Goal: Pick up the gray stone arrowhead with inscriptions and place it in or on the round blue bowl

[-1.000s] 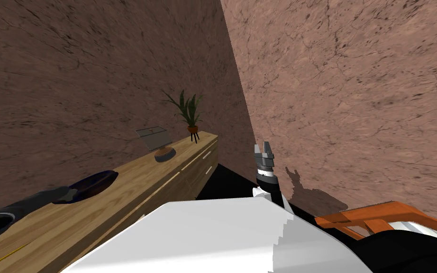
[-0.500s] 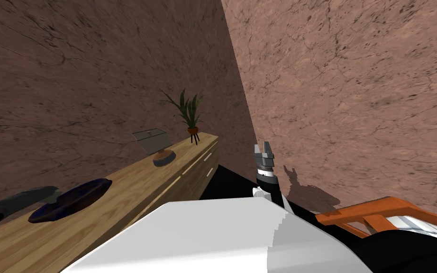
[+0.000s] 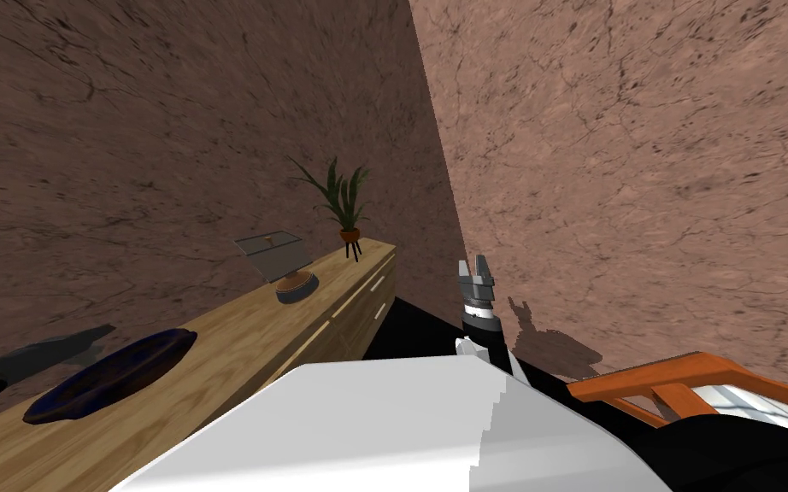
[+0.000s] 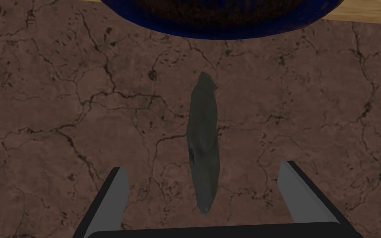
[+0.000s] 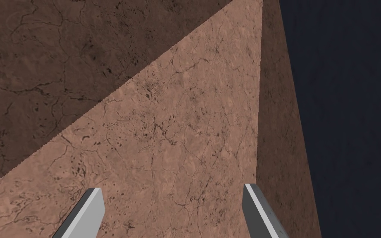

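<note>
My left hand (image 4: 202, 166) is spread. The gray arrowhead (image 4: 204, 140) stands edge-on between its fingers, touching neither, with its far tip pointing at the blue bowl (image 4: 227, 24) just beyond. The head view shows the bowl resting on the wooden desk (image 3: 238, 342) against the brown wall (image 3: 170, 128). My right hand (image 3: 475, 272) is raised beside the desk's end, fingers spread, gripping nothing.

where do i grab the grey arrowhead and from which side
Pinch the grey arrowhead at its thicker middle, across the flat faces. It shows edge-on between the left gripper's open fingers, both ends tapered, so probably straight ahead.
</note>
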You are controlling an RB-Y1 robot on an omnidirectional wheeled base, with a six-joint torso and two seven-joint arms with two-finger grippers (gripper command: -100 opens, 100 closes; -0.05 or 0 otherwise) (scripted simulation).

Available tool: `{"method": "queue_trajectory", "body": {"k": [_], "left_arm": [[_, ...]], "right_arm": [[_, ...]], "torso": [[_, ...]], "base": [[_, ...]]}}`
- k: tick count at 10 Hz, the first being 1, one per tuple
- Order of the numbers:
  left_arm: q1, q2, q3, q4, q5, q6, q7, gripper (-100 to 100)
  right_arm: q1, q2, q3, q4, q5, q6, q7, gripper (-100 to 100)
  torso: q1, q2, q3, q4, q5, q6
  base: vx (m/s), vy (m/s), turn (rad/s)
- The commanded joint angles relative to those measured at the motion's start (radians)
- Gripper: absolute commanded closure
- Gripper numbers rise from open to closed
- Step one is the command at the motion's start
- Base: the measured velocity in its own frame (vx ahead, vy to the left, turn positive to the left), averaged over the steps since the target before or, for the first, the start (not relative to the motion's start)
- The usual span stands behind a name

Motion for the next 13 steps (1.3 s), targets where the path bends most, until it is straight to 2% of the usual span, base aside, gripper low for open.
{"method": "queue_trajectory", "body": {"k": [1,3,4,5,8,9,10,11,13], "left_arm": [[0.000,0.000,0.000,0.000,0.000,0.000,0.000,-100],[0.000,0.000,0.000,0.000,0.000,0.000,0.000,-100],[0.000,0.000,0.000,0.000,0.000,0.000,0.000,0],[0.028,0.022,0.032,-0.021,0.014,0.016,0.008,-100],[0.113,0.086,0.123,-0.086,0.058,0.063,0.032,-100],[0.113,0.086,0.127,-0.086,0.058,0.063,0.032,-100],[0.141,0.108,0.159,-0.107,0.072,0.079,0.040,-100],[0.141,0.108,0.159,-0.107,0.072,0.079,0.040,-100],[0.198,0.151,0.223,-0.150,0.101,0.110,0.055,-100]], "right_arm": [[0.000,0.000,0.000,0.000,0.000,0.000,0.000,0],[0.000,0.000,0.000,0.000,0.000,0.000,0.000,0],[0.000,0.000,0.000,0.000,0.000,0.000,0.000,0],[0.000,0.000,0.000,0.000,0.000,0.000,0.000,0],[0.000,0.000,0.000,0.000,0.000,0.000,0.000,0],[0.000,0.000,0.000,0.000,0.000,0.000,0.000,0],[0.000,0.000,0.000,0.000,0.000,0.000,0.000,0],[0.000,0.000,0.000,0.000,0.000,0.000,0.000,0],[0.000,0.000,0.000,0.000,0.000,0.000,0.000,0]], "torso": [[0.000,0.000,0.000,0.000,0.000,0.000],[-0.001,0.000,0.000,0.000,0.000,0.000],[-0.001,0.000,0.000,0.000,0.000,0.000],[-0.001,0.000,0.000,0.000,0.000,0.000],[0.001,0.001,0.001,0.000,0.000,0.000],[0.002,0.001,0.000,0.000,0.000,0.000],[0.001,0.001,0.000,0.000,0.000,0.000],[0.001,0.001,0.000,0.000,0.000,0.000],[0.000,0.001,0.000,0.000,0.000,0.000]], "base": [[0.000,0.000,0.000],[0.000,0.000,0.000],[0.000,0.000,0.000],[-0.004,0.014,0.098],[-0.009,0.037,0.126],[-0.003,0.025,0.025],[-0.006,0.023,0.074],[-0.004,0.015,0.040],[-0.006,0.024,0.100]]}}
